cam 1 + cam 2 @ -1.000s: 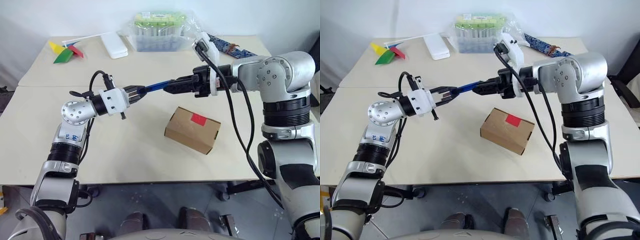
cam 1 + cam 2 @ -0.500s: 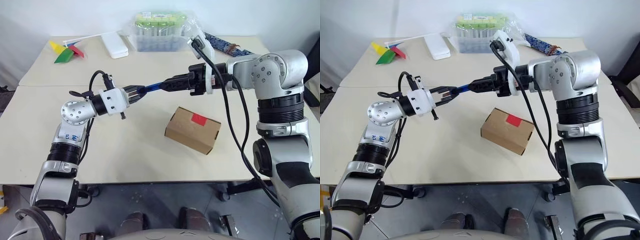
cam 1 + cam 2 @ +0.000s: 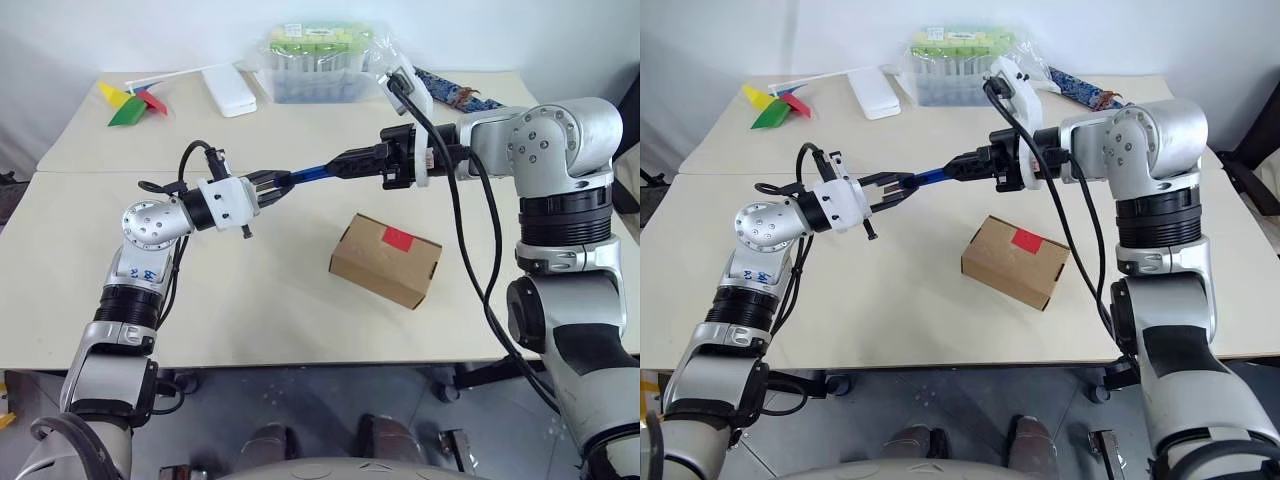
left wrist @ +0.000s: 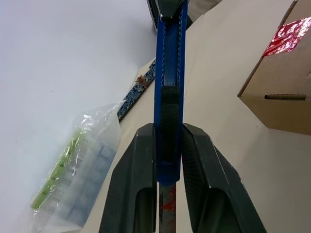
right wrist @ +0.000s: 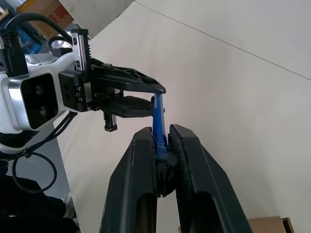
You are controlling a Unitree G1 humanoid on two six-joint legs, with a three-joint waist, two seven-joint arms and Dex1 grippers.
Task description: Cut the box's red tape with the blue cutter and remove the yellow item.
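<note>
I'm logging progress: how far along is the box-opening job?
Early. Done: the blue cutter is off the table. In hand: the left gripper and the right gripper each clamp one end of it in mid-air. Left: the red tape is uncut, the box shut, contents unseen.

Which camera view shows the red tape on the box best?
The left eye view: the red tape lies unobstructed on top of the cardboard box. The right eye view shows it equally plainly. In the left wrist view it sits at the frame's edge, glary and seen aslant. The right wrist view catches just a box corner.
</note>
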